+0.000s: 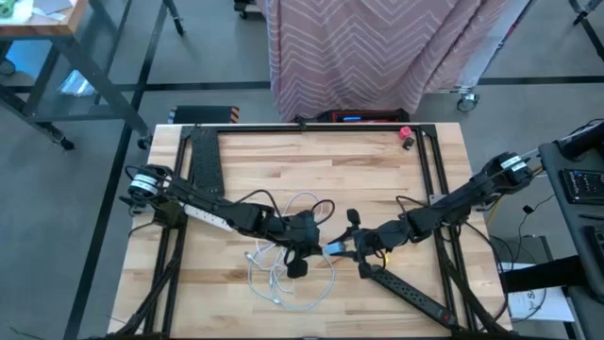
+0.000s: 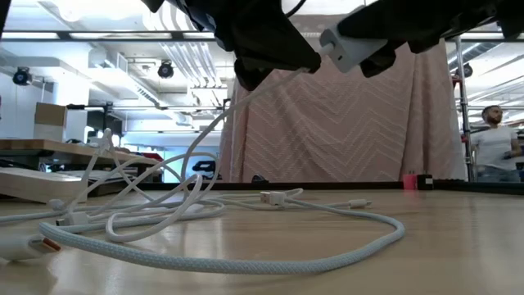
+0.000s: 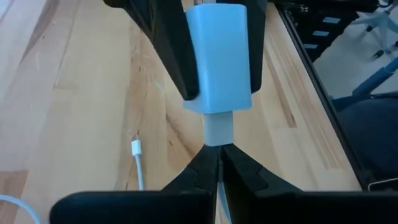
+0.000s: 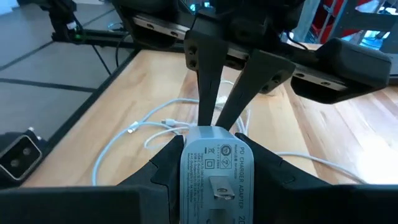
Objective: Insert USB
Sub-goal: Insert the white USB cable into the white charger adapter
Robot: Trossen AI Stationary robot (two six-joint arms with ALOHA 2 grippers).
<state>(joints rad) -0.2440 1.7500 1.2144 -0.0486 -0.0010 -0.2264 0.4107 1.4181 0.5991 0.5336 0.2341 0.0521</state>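
A white charger adapter [image 3: 219, 56] hangs above the table's middle, with my right gripper [image 4: 214, 186] shut on it. A white USB plug [image 3: 217, 127] meets the adapter's end face; how far in it sits, I cannot tell. My left gripper [image 3: 219, 163] is shut on the plug and comes from the table's left. In the high view the two grippers meet tip to tip at the adapter [image 1: 335, 249]. The plug's white cable [image 2: 246, 264] drops from the left gripper [image 2: 270, 61] and lies in loops on the table. My left gripper pinches the USB plug's rear end [image 3: 217, 142] between its two fingertips. The fingers lie along the plug, slanting down from the table's left. The plug is lifted clear, and the cable behind it hangs slack down to the table. My right gripper pinches the adapter's two opposite sides [image 4: 186, 168] between its two fingers, the printed face [image 4: 217, 165] turned back toward the gripper. The fingers come from the table's right, nearly level, and lie along the adapter. The adapter is lifted clear of the table, its port end toward the left gripper.
A black power strip [image 1: 408, 290] lies near the front right and a white one [image 1: 203, 215] under the left arm. A small red thing [image 1: 406, 134] sits at the far edge. Loose white cable [image 1: 283, 276] covers the middle front. A person [image 2: 495, 147] stands beyond the table.
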